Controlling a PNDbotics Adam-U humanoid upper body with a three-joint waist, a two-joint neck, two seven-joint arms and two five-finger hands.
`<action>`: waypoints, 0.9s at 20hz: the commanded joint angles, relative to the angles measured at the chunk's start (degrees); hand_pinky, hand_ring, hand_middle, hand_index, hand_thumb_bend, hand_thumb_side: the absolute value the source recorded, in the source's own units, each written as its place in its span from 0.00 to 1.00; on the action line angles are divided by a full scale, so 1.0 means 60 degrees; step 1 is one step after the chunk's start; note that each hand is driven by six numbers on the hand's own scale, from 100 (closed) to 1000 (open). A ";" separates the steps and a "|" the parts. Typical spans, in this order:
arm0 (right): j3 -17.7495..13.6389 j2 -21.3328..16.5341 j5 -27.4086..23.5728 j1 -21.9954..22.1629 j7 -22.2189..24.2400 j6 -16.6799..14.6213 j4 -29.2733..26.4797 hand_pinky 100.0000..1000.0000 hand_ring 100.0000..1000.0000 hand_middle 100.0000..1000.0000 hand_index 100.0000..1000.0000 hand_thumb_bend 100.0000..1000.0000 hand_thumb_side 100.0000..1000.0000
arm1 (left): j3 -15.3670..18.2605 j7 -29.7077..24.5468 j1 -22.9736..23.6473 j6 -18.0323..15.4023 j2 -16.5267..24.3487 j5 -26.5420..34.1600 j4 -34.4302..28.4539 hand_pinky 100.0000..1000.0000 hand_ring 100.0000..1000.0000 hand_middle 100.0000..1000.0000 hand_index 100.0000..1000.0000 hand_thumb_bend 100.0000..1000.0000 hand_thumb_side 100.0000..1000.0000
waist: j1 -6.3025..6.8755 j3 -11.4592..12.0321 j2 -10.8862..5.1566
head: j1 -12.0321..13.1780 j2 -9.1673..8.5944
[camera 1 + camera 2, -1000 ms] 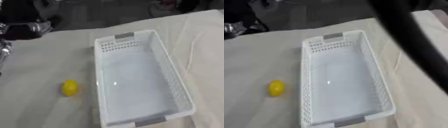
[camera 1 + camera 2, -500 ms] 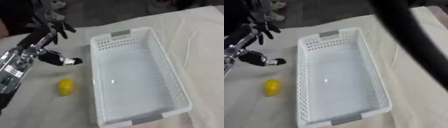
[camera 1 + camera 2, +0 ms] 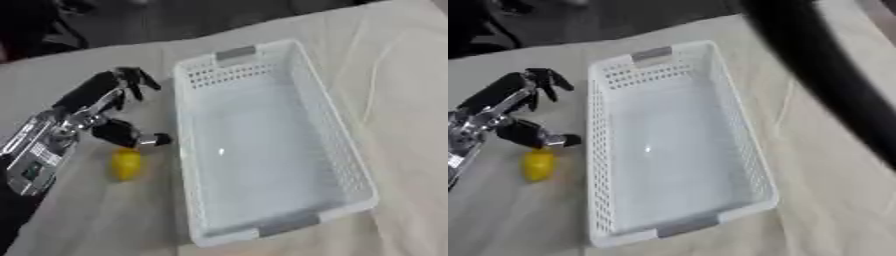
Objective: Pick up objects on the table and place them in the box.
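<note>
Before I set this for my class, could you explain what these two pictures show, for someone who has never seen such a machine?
Both pictures come from a camera pair in a humanoid robot's head, looking down at a cloth-covered table. The black and silver left robot hand hangs open just above a small yellow rounded object, holding nothing. Beside it stands an empty white perforated plastic box. The dark band across the right-eye picture is probably a cable or strap close to the lens; the robot's right hand is out of view.

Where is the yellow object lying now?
The yellow object lies on the table's left side, just left of the white box, directly below the open left hand.
</note>
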 commanded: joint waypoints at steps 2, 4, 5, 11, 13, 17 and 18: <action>-0.0004 0.0043 -0.0002 0.0078 -0.0059 -0.0004 0.0113 0.52 0.64 0.70 0.69 0.00 0.90 | -0.0017 0.0056 0.0161 0.0152 0.0462 0.0185 -0.0455 0.21 0.53 0.66 0.73 0.55 0.49 | -0.0012 0.0019 -0.0104 | -0.0105 0.0145; -0.0004 0.0043 -0.0014 0.0079 -0.0063 -0.0003 0.0113 0.52 0.64 0.70 0.70 0.00 0.90 | -0.0007 0.0077 0.0279 0.0202 0.0612 0.0251 -0.0608 0.21 0.53 0.66 0.73 0.55 0.49 | -0.0004 0.0028 -0.0104 | -0.0095 0.0223; -0.0005 0.0041 -0.0020 0.0081 -0.0066 -0.0003 0.0113 0.52 0.64 0.70 0.69 0.00 0.90 | 0.0000 0.0087 0.0320 0.0227 0.0675 0.0275 -0.0679 0.21 0.53 0.66 0.73 0.55 0.49 | 0.0001 0.0033 -0.0106 | -0.0087 0.0259; -0.0003 0.0029 -0.0053 0.0095 -0.0080 -0.0008 0.0113 0.52 0.64 0.70 0.70 0.00 0.90 | -0.0074 0.0096 0.0497 0.0290 0.0931 0.0324 -0.1072 0.21 0.53 0.66 0.72 0.53 0.50 | 0.0030 0.0053 -0.0125 | -0.0075 0.0477; -0.0001 0.0027 -0.0057 0.0092 -0.0081 -0.0013 0.0113 0.52 0.64 0.70 0.70 0.00 0.90 | -0.0088 0.0106 0.0546 0.0301 0.0943 0.0321 -0.1156 0.21 0.52 0.65 0.72 0.51 0.50 | 0.0034 0.0052 -0.0127 | -0.0079 0.0534; 0.0015 0.0023 -0.0012 0.0075 -0.0086 -0.0018 0.0113 0.52 0.64 0.70 0.70 0.00 0.90 | -0.0046 0.0321 0.0768 0.0386 0.0732 0.0368 -0.1209 0.17 0.51 0.63 0.72 0.46 0.50 | 0.0032 0.0058 -0.0123 | -0.0105 0.0653; 0.0013 0.0030 -0.0002 0.0067 -0.0091 -0.0021 0.0113 0.52 0.64 0.70 0.70 0.00 0.90 | -0.0013 0.0438 0.0862 0.0424 0.0600 0.0379 -0.1187 0.17 0.51 0.63 0.72 0.46 0.50 | 0.0024 0.0052 -0.0115 | -0.0112 0.0666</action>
